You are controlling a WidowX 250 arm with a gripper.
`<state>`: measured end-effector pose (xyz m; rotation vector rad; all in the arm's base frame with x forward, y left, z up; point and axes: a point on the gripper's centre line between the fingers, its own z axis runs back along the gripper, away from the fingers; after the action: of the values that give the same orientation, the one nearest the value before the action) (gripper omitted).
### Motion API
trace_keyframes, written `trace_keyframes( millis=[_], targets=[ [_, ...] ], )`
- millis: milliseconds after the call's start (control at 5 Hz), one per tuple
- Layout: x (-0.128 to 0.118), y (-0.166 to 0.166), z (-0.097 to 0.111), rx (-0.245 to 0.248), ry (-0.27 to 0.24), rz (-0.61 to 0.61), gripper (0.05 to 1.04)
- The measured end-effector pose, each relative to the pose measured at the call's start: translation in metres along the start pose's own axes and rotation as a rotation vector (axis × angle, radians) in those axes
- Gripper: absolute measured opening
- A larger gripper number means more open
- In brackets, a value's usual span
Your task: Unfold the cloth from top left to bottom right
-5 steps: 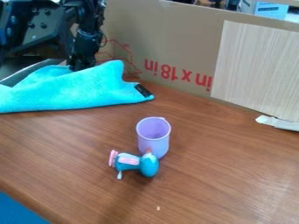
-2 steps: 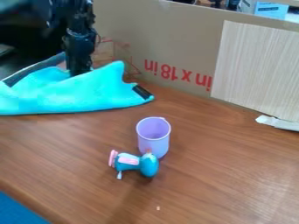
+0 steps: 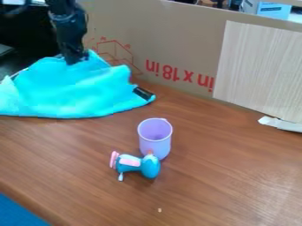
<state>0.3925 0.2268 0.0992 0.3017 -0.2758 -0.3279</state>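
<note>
At the upper left, the black gripper [image 3: 75, 62] points down with its tips shut on the top edge of the turquoise cloth [image 3: 77, 90]. The cloth rises to a peak there, and its lower part lies bunched on the table's left rear. A black tag marks the cloth's right corner. The held edge hides the very ends of the tips.
A purple cup [image 3: 155, 137] stands mid-table, with a teal and pink toy [image 3: 138, 165] lying against its front. Behind the cloth rises a cardboard wall [image 3: 171, 39], carrying a pale wood-grain panel [image 3: 259, 70]. A white scrap [image 3: 282, 124] lies at the right.
The gripper first moved down and toward the camera, then lifted a little and to the left. The cloth's top edge came up with it, and its dark border strip is no longer exposed at the left.
</note>
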Motion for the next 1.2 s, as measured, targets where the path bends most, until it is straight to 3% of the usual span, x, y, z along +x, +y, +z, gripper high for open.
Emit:
trace_keyframes(
  millis=[200,600,1200],
  targets=[
    [-0.010,-0.018,0.016,-0.003,-0.042,-0.044,0.084],
    [-0.035,-0.060,0.027,0.044,-0.037,-0.149,0.084],
    [-0.073,-0.112,0.062,0.016,-0.097,-0.241,0.084]
  ],
)
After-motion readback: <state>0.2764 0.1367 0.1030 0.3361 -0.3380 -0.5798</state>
